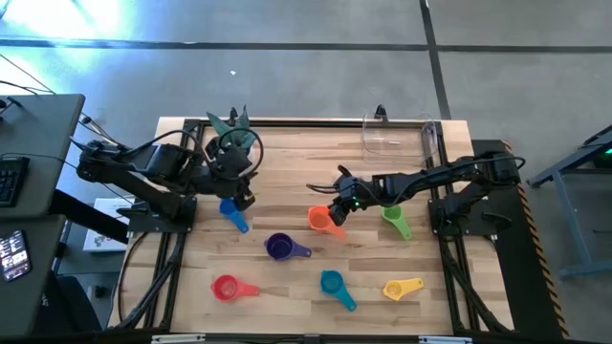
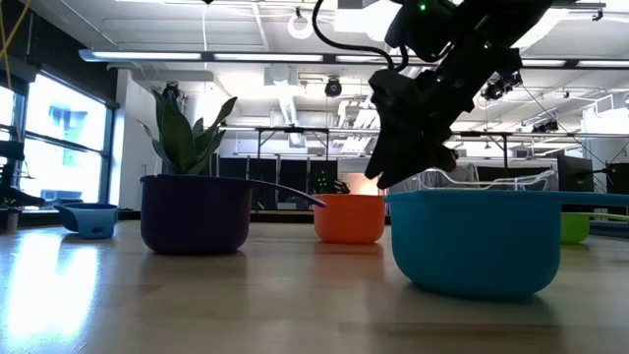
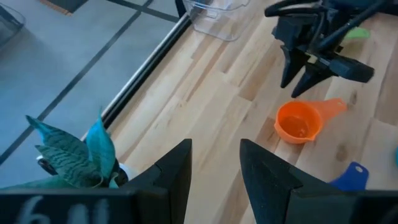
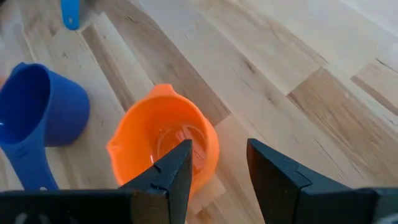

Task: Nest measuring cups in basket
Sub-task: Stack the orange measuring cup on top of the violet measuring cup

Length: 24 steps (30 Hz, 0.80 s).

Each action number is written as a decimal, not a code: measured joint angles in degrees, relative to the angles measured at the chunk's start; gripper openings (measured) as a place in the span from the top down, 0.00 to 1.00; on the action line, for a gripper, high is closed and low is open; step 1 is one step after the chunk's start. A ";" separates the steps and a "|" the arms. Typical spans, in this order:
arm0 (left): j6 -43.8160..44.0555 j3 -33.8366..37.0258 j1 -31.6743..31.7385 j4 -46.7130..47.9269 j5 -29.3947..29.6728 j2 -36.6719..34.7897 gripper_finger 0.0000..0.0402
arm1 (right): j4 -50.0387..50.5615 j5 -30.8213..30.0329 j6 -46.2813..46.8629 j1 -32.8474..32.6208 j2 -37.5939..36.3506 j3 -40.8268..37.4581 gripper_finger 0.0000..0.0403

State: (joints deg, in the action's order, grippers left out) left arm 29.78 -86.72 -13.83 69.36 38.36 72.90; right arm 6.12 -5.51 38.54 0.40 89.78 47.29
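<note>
The pale wooden bench carried everything, and the clear rounded plastic basket stood at its far edge, empty. Well short of the basket, the right hand hovered just above the small orange plastic measuring cup, fingers spread and holding nothing. The left hand, far across from the basket beside a blue plastic scoop, also stood spread. The cup looked light, stiff and slippery; its short flat handle or thin rim seemed the safest hold.
</note>
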 joint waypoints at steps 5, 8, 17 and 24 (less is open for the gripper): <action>0.00 0.00 0.01 0.00 1.23 0.00 0.68 | -0.08 1.26 0.07 0.00 0.00 0.00 0.64; 0.00 0.00 0.01 0.00 1.30 0.00 0.68 | 0.26 1.26 0.49 -0.07 0.00 0.00 0.64; 0.00 0.00 0.01 0.00 1.34 0.00 0.68 | 1.14 0.96 2.56 -0.17 0.00 -0.04 0.64; 0.00 0.02 0.01 0.03 1.34 0.00 0.68 | 0.20 1.44 3.37 -0.89 1.55 -0.11 0.64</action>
State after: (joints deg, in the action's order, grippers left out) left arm 29.78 -86.70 -13.82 69.39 39.70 72.90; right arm 6.32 -4.07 41.91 -0.48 91.33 47.18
